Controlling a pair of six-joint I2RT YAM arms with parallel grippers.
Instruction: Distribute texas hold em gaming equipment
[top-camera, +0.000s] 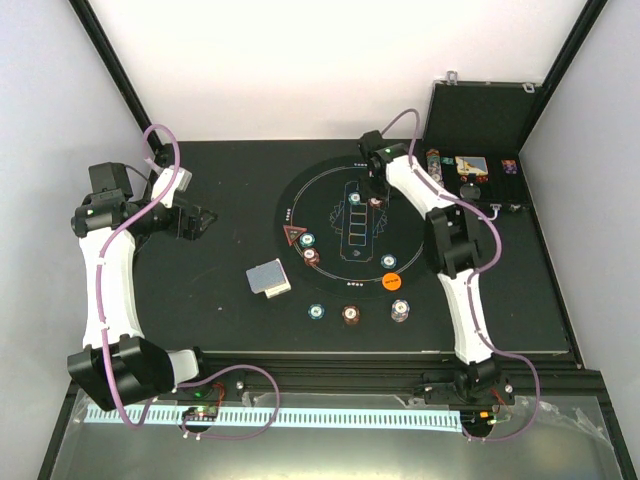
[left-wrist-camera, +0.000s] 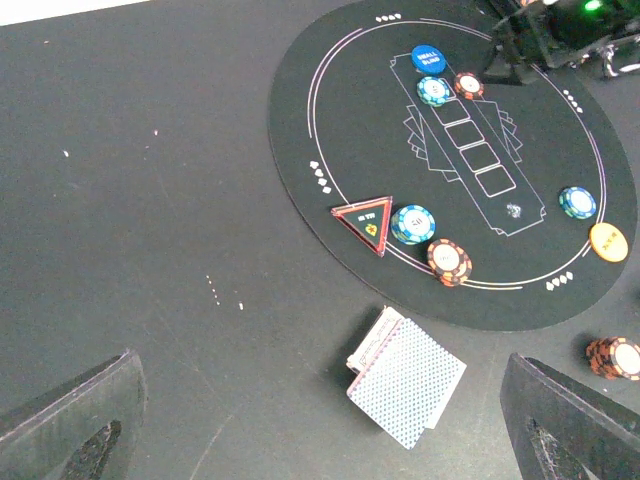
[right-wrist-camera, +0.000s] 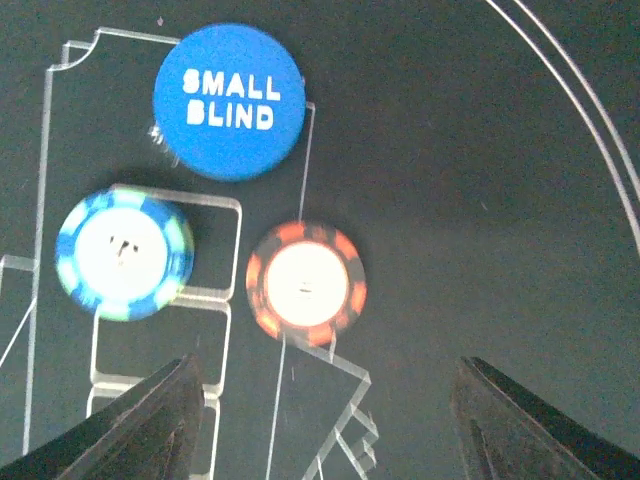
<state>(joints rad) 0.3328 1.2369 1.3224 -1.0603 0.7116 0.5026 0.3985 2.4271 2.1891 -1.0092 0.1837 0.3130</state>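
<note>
Right end effector (right-wrist-camera: 325, 400) jaws apart, empty; red chip (right-wrist-camera: 305, 283) lies free at frame centre. Retract straight up, don't clip it. Left end effector (left-wrist-camera: 320, 400) wide open, empty.

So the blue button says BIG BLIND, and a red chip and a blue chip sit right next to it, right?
Not quite. The blue button says SMALL BLIND, not BIG BLIND; the right wrist view shows the white words clearly. The red chip and the blue chip do sit right next to it.
</note>
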